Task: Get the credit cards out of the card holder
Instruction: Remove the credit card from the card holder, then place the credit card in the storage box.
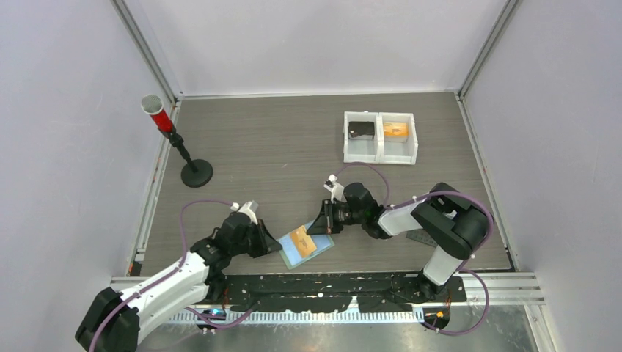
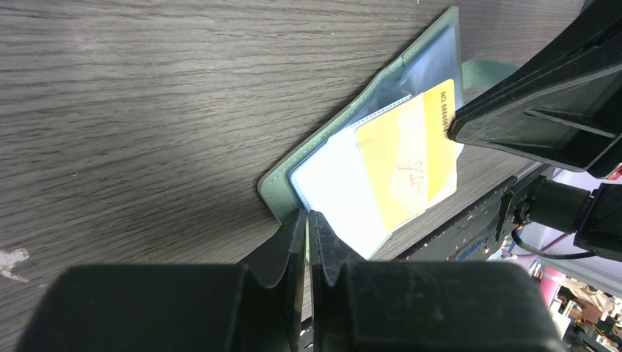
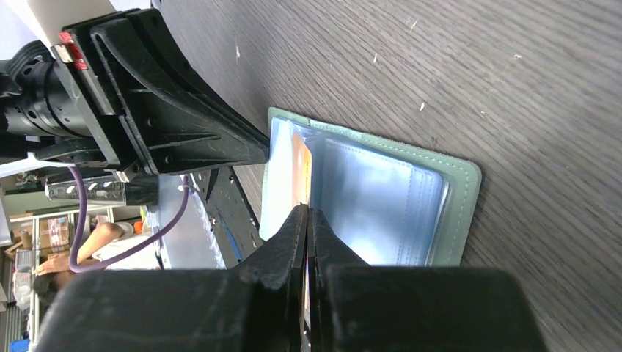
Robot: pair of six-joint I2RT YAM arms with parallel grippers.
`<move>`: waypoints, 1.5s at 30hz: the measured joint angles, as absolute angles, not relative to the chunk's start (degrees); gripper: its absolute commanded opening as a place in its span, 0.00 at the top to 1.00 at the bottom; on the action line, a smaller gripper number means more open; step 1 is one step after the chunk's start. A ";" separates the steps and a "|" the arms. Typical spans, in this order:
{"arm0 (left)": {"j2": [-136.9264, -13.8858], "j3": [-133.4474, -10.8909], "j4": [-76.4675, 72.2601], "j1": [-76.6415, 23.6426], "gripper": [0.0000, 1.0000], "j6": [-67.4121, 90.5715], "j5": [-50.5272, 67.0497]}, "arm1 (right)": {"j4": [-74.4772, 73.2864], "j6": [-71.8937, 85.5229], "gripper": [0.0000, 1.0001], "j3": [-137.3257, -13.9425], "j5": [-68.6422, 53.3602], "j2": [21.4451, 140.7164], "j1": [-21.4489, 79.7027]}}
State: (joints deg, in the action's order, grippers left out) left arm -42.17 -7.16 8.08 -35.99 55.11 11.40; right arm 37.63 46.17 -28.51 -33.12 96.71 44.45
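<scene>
The sage-green card holder (image 1: 317, 252) lies open near the table's front edge, its pale blue-grey pockets (image 3: 374, 209) facing up. The orange-tan card (image 1: 302, 240) sticks partly out of it, over a light blue card (image 2: 334, 192). My left gripper (image 1: 273, 244) is shut on the holder's left edge (image 2: 282, 187); its jaws also show in the left wrist view (image 2: 308, 218). My right gripper (image 1: 317, 226) is shut on the orange card's far edge, which shows edge-on in the right wrist view (image 3: 301, 165). Its jaws (image 3: 306, 213) stand over the holder's fold.
A white two-compartment tray (image 1: 380, 157) stands at the back right, with a black flat piece (image 1: 361, 130) in its left part and an orange item (image 1: 395, 130) in its right. A black stand with a red cup (image 1: 157, 114) is at the far left. The table's front edge runs just below the holder.
</scene>
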 measured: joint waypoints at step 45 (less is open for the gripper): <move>-56.51 -32.49 15.81 -35.99 0.45 32.25 32.29 | 7.73 24.45 0.95 -35.46 -52.64 76.29 39.16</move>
